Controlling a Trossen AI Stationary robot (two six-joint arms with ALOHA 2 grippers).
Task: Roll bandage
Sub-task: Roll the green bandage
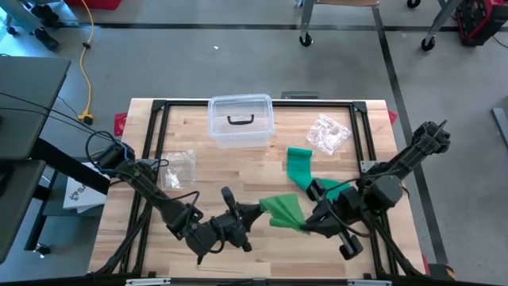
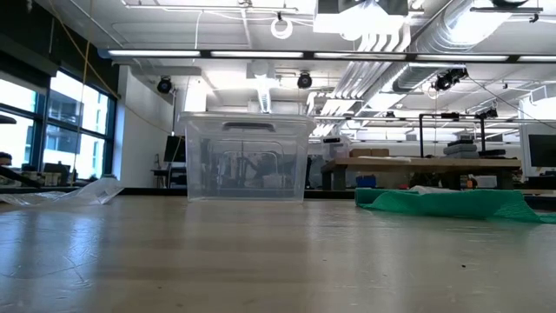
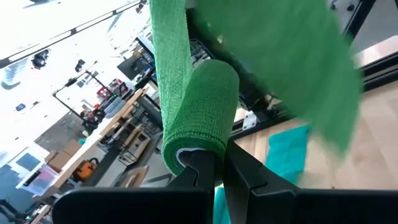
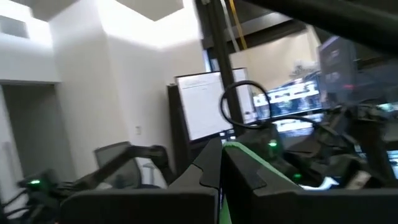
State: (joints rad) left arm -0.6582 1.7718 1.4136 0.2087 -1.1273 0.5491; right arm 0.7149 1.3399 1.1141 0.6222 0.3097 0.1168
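Note:
A green bandage is held lifted over the near middle of the table. Its rolled part sits at my left gripper, which is shut on it. A loose strip runs from the roll to my right gripper, and a separate teal cloth lies flat on the wood. My right gripper is just right of the roll, shut on the strip. My left gripper pinches the roll at its near end between its two fingers. The fingers come level from the table's left and lie along the roll. The roll is clear of the table and the strip leaves it upward in the wrist view. My right gripper has a green edge of the strip between its shut fingertips, coming from the table's right and tipped a little upward. One layer or several, I cannot tell. The strip there is off the table.
A clear lidded box stands at the far middle. Crumpled plastic bags lie at the left and the far right. A black frame borders the tabletop.

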